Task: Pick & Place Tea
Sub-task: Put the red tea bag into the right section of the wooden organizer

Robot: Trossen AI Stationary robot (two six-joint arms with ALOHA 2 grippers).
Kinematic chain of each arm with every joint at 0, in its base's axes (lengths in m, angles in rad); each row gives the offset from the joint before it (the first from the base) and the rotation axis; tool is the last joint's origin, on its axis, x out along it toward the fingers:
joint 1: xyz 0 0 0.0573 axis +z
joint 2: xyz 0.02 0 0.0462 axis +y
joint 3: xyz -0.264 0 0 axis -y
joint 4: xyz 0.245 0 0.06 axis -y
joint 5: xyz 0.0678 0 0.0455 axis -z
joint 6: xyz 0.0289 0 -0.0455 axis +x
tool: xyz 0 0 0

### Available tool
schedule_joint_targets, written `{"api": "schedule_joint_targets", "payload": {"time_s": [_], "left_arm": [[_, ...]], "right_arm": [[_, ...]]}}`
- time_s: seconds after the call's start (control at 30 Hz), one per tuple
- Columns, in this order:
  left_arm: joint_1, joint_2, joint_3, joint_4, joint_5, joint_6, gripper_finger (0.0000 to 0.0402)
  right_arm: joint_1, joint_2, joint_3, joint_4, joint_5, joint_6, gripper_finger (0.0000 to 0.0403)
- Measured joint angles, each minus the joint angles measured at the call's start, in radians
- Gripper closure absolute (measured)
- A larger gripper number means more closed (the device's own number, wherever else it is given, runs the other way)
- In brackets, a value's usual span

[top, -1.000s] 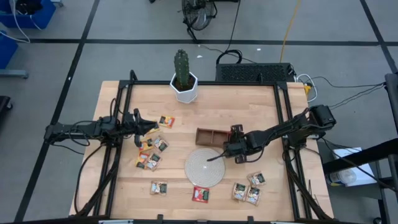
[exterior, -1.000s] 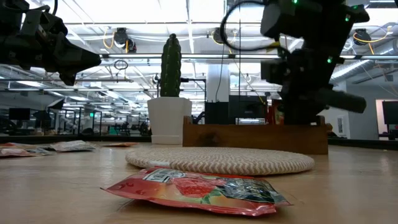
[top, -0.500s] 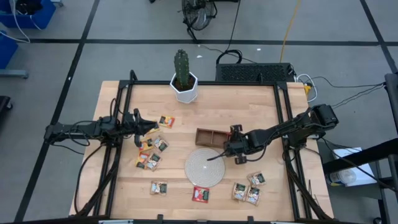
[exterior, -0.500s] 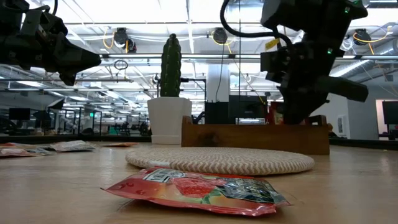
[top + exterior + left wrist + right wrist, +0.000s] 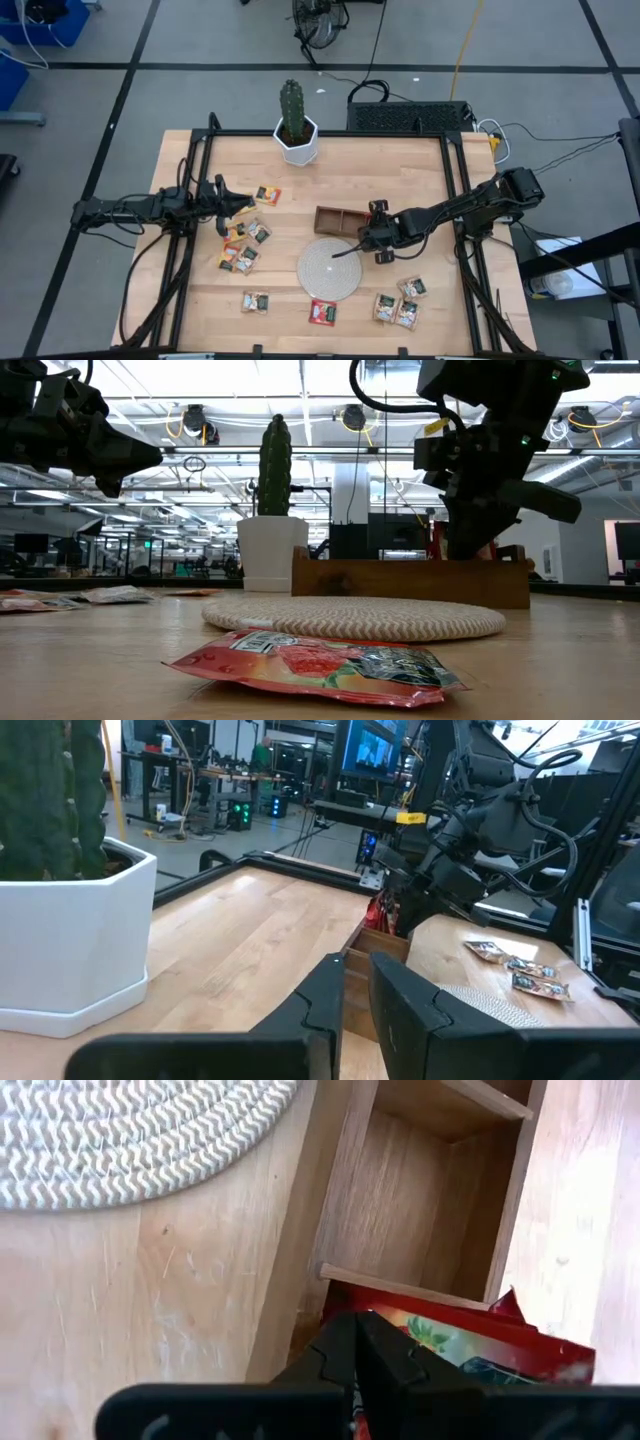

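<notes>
Small square tea sachets lie flat on the table: a group (image 5: pixel 245 245) on the left, some near the near edge (image 5: pixel 323 312) and others on the right (image 5: pixel 400 303). The brown three-compartment tray (image 5: pixel 340 219) stands just beyond the round woven disc (image 5: pixel 331 269). My right gripper (image 5: pixel 373 237) hangs over the tray's right end, shut on a red sachet (image 5: pixel 470 1345). My left gripper (image 5: pixel 243 204) hovers above the left group, its fingers a narrow gap apart (image 5: pixel 357 982), holding nothing. My right gripper pinches the red sachet at its edge (image 5: pixel 425 1330) between the two shut fingers, coming from above and pointing down. The sachet hangs below the fingertips over the tray's right compartment (image 5: pixel 420 1230). Whether its lower edge touches the tray, I cannot tell.
A cactus in a white pot (image 5: pixel 296 140) stands at the far edge, centre. A red sachet (image 5: pixel 315 665) lies close to the low camera, in front of the disc (image 5: pixel 355 618). Black frame rails run along the left and right sides of the table.
My right gripper, still shut on the red sachet, has shifted a little toward the table's left over the tray's right end and tipped slightly.
</notes>
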State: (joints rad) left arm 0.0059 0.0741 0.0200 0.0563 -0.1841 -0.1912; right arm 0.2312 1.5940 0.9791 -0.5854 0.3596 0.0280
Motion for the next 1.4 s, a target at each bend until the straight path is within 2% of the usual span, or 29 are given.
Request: {"api": "schedule_joint_targets", "payload": {"time_s": [0.2,0.5,0.67,0.8,0.93,1.07,1.23,1.3,1.4], "left_arm": [[0.000,0.000,0.000,0.000,0.000,0.000,0.0350],[0.000,0.000,0.000,0.000,0.000,0.000,0.0350],[0.000,0.000,0.000,0.000,0.000,0.000,0.0350],[0.000,0.000,0.000,0.000,0.000,0.000,0.0350],[0.000,0.000,0.000,0.000,0.000,0.000,0.0350],[0.000,0.000,0.000,0.000,0.000,0.000,0.0350],[0.000,0.000,0.000,0.000,0.000,0.000,0.0350],[0.000,0.000,0.000,0.000,0.000,0.000,0.0350],[0.000,0.000,0.000,0.000,0.000,0.000,0.0350]], "right_arm": [[0.000,-0.002,0.001,0.010,0.002,0.010,0.0403],[0.002,-0.072,0.002,0.021,0.002,0.020,0.0403],[0.030,-0.148,0.002,-0.075,0.002,0.123,0.0403],[0.067,-0.224,-0.002,-0.251,0.003,0.293,0.0403],[0.088,-0.294,-0.094,-0.311,0.028,0.437,0.0403],[0.075,-0.337,-0.242,-0.180,0.039,0.443,0.0403],[0.031,-0.342,-0.412,0.143,0.037,0.349,0.0403],[0.016,-0.342,-0.461,0.250,0.033,0.315,0.0403],[0.008,-0.342,-0.489,0.309,0.032,0.295,0.0403]]}}
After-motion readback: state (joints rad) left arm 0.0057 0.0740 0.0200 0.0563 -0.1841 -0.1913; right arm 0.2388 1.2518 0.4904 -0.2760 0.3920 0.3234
